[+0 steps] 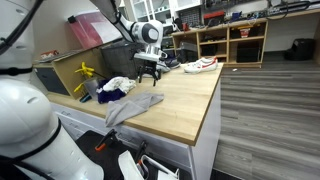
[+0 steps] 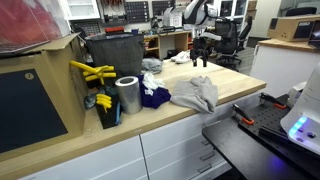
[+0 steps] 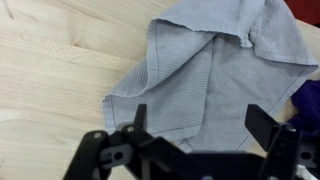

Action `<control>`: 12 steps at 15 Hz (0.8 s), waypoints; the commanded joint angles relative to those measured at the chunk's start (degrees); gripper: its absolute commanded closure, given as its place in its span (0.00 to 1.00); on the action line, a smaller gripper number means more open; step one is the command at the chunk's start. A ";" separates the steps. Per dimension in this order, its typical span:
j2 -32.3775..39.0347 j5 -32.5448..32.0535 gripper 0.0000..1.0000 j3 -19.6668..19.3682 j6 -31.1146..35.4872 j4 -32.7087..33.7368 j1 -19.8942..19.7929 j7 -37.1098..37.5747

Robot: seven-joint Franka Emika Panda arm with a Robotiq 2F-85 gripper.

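In an exterior view the end effector (image 1: 150, 72) is hanging above the wooden worktop (image 1: 190, 105). Its jaws are spread wide and gripping nothing, and it is clear of the grey cloth (image 1: 135, 105) lying crumpled near the front edge. A shoe (image 1: 200, 65) is resting further along. I am reading this as the approach, before any contact.

In an exterior view the grey cloth (image 2: 195, 93) is sitting just beside a blue cloth (image 2: 153, 97), with a silver roll (image 2: 127, 95) and yellow tools (image 2: 92, 72) beyond it.

In the wrist view the grey cloth (image 3: 200, 60) is spreading beneath the parted fingers, with nothing lying in between. A grasp would call for coming straight down onto a raised fold while keeping off the blue cloth (image 3: 310, 100) at the edge.
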 commanded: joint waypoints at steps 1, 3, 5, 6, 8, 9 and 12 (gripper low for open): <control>0.95 -1.89 0.00 -0.92 0.54 0.47 -0.41 4.70; 1.49 -2.77 0.00 -1.46 0.44 0.31 -0.78 5.98; 2.06 -3.42 0.00 -1.98 0.50 -0.17 -1.01 7.31; 2.51 -3.45 0.00 -2.13 0.56 -0.40 -1.14 7.83; 3.33 -3.63 0.00 -2.26 0.58 -0.81 -1.34 8.94; 3.86 -3.63 0.00 -2.30 0.66 -0.91 -1.42 9.57; 5.41 -3.04 0.00 -2.36 1.48 -1.26 -1.60 10.86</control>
